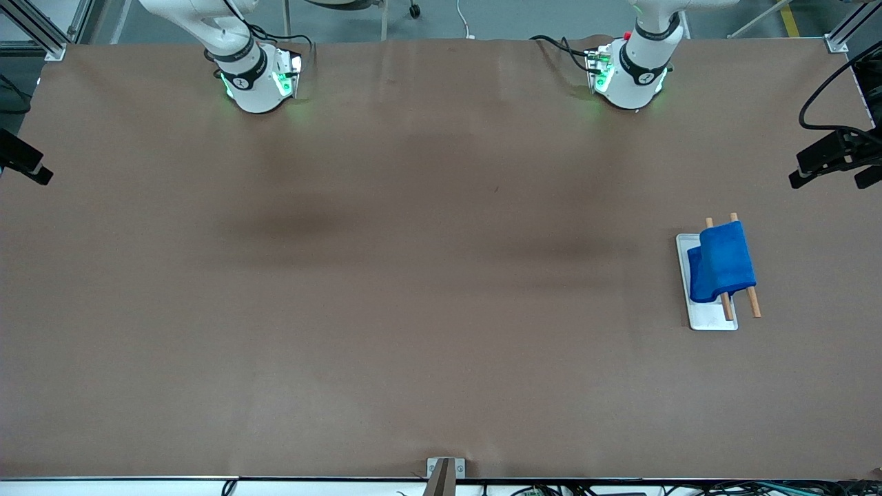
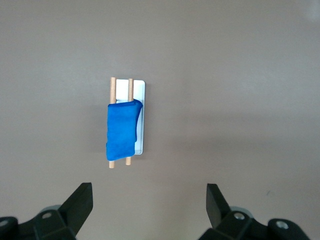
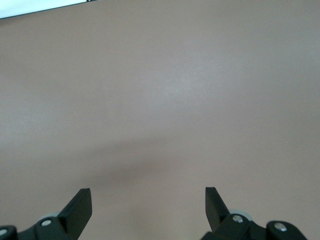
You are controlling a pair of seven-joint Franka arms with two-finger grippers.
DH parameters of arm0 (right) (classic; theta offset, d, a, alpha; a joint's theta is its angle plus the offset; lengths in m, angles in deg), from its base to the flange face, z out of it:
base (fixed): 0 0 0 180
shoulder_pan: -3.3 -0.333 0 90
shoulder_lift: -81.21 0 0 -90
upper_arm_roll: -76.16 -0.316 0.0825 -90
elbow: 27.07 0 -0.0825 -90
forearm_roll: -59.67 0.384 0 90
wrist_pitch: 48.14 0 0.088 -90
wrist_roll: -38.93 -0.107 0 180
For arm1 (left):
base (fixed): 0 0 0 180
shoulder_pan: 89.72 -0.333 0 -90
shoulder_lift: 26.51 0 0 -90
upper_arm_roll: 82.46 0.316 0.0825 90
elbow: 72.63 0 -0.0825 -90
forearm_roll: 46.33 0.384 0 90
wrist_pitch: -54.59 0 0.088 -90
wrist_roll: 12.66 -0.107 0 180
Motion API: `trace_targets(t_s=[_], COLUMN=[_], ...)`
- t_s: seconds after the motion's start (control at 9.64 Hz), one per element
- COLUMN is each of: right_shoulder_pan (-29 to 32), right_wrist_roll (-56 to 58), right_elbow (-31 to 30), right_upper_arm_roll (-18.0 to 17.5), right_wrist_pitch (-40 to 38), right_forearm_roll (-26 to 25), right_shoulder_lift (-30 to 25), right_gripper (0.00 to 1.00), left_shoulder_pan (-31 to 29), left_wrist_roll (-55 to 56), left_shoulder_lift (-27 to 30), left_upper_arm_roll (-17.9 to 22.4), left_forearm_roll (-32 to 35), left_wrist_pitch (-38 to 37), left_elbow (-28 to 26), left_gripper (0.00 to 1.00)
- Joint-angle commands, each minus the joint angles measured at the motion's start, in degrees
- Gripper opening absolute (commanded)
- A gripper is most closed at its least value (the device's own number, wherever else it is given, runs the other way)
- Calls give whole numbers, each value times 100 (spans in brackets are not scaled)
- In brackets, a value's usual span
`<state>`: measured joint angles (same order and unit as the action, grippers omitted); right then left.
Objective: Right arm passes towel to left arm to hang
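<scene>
The bright blue towel (image 1: 723,262) hangs draped over two wooden rods (image 1: 754,303) on the white tray (image 1: 710,318), toward the left arm's end of the table. In the left wrist view the towel (image 2: 121,130) and the tray (image 2: 141,100) lie well below and apart from my left gripper (image 2: 150,192), which is open and holds nothing. My right gripper (image 3: 148,196) is open too, high over bare brown table, with no towel in its view. The front view shows the two arms' bases and the grippers.
The brown table (image 1: 413,275) spreads wide around the tray. My black grippers stick in at the left arm's end (image 1: 830,160) and the right arm's end (image 1: 24,162). A small metal bracket (image 1: 444,475) sits at the table edge nearest the front camera.
</scene>
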<state>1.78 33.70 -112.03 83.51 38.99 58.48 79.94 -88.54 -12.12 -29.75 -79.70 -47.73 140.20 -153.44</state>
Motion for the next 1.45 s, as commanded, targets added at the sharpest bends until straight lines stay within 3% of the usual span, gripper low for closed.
trace_targets(t_s=[0.0, 0.21, 0.52, 1.35], right_shoulder_pan=[20, 20, 38, 38], right_wrist_roll=[31, 31, 48, 48], right_elbow=[23, 23, 15, 14], right_upper_arm_roll=[-14, -14, -5, -5], right_wrist_pitch=[-29, -29, -38, -38], right_forearm_roll=[4, 4, 4, 4], right_shoulder_lift=[-13, -13, -13, -13], right_gripper=[100, 100, 100, 100], left_shoulder_pan=[-64, -38, -47, -38], left_wrist_roll=[96, 104, 157, 183], left_shoulder_lift=[206, 841, 265, 324], left_upper_arm_roll=[-65, -169, -311, -346], left_forearm_roll=[44, 95, 148, 122], left_wrist_pitch=[-272, 218, 158, -97], left_elbow=[-169, -1127, -543, -559], left_gripper=[100, 100, 100, 100])
